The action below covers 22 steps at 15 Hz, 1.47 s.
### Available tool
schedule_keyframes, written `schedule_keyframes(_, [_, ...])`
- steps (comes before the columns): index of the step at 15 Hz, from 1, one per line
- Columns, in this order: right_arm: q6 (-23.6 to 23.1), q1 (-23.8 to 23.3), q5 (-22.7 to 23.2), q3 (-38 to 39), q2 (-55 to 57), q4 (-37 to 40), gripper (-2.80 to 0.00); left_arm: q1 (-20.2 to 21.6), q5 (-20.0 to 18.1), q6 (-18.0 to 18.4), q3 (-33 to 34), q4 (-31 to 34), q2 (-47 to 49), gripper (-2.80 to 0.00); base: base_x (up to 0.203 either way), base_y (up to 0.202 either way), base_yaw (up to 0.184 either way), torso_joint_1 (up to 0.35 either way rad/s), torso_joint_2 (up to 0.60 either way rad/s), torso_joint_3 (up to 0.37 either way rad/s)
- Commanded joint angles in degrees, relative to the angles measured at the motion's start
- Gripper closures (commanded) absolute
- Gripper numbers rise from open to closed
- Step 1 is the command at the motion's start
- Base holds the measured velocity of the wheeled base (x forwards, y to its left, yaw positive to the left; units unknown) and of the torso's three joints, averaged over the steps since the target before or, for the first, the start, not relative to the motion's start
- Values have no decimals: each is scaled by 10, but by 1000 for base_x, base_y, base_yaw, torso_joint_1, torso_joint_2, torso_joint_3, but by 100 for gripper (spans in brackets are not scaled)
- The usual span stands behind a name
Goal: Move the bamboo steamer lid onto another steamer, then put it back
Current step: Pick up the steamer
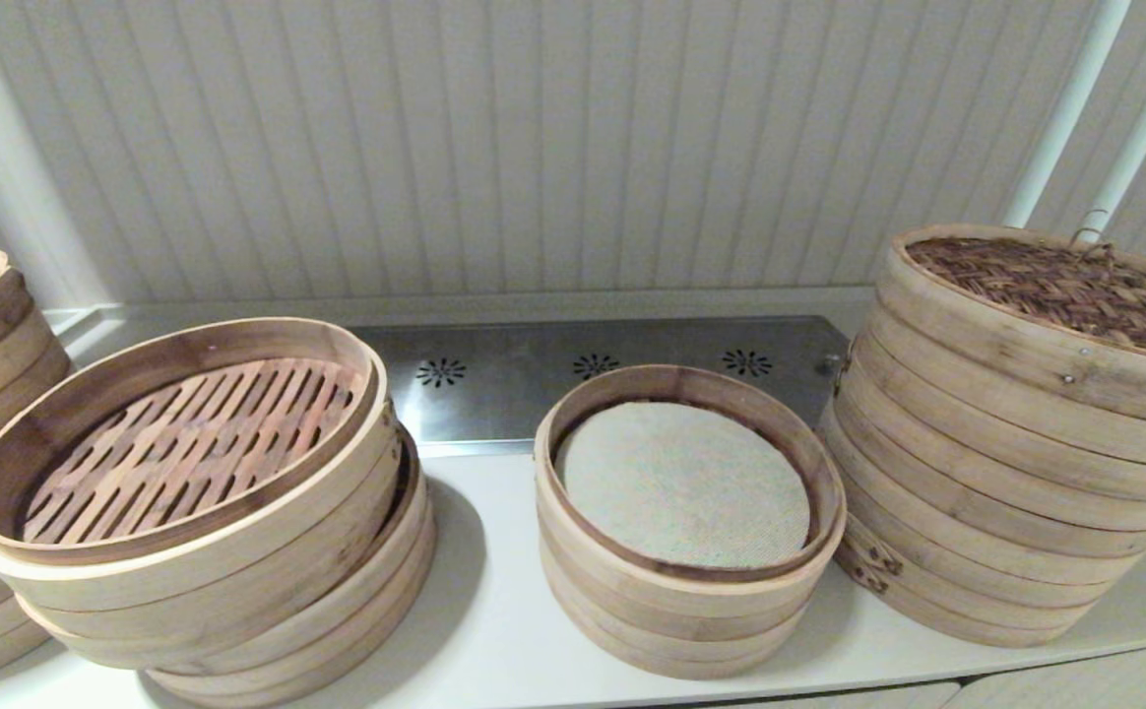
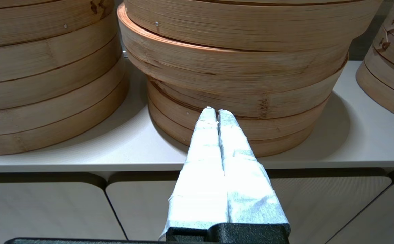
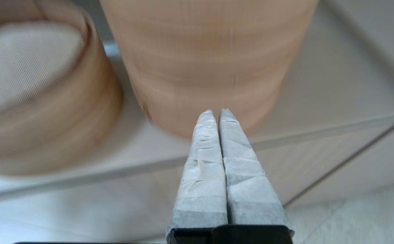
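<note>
Head view: bamboo steamer lid [image 1: 1075, 286] seated atop another steamer [image 1: 986, 512], far right on tabletop [image 1: 494, 611]. Four steamer stacks counted, one lid. No arms seen.
Left wrist: left claw [image 2: 216, 113] pressed closed, empty, facing slatted basket stack [image 2: 237, 74].
Right wrist: right claw [image 3: 216, 113] closed, empty, low before tall stack; nearer arm judged right, lid above it.

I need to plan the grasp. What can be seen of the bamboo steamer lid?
The bamboo steamer lid is round and shallow, with a pale bamboo band rim and a flat top of dark brown herringbone-woven strips. A small loop handle stands near its far edge. It sits level on the tall steamer stack at the counter's right end. No gripper touches it.
</note>
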Motion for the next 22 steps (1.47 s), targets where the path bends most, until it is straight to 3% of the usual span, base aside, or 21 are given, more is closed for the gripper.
schedule_keyframes(1, [-2,6,2,86,-81,-4,0,0,0,0,0,0,0,0,0,0,0,0,0,0])
schedule_keyframes(6, [-30,58,6,235,-164,-114,0,0,0,0,0,0,0,0,0,0,0,0,0,0])
schedule_keyframes(13, [-49,53,38,269,-274,-113,0,0,0,0,-1,0,1,0,0,0,0,0,0,0])
schedule_keyframes(22, [-58,54,35,288,-275,-134,0,0,0,0,0,0,1,0,0,0,0,0,0,0])
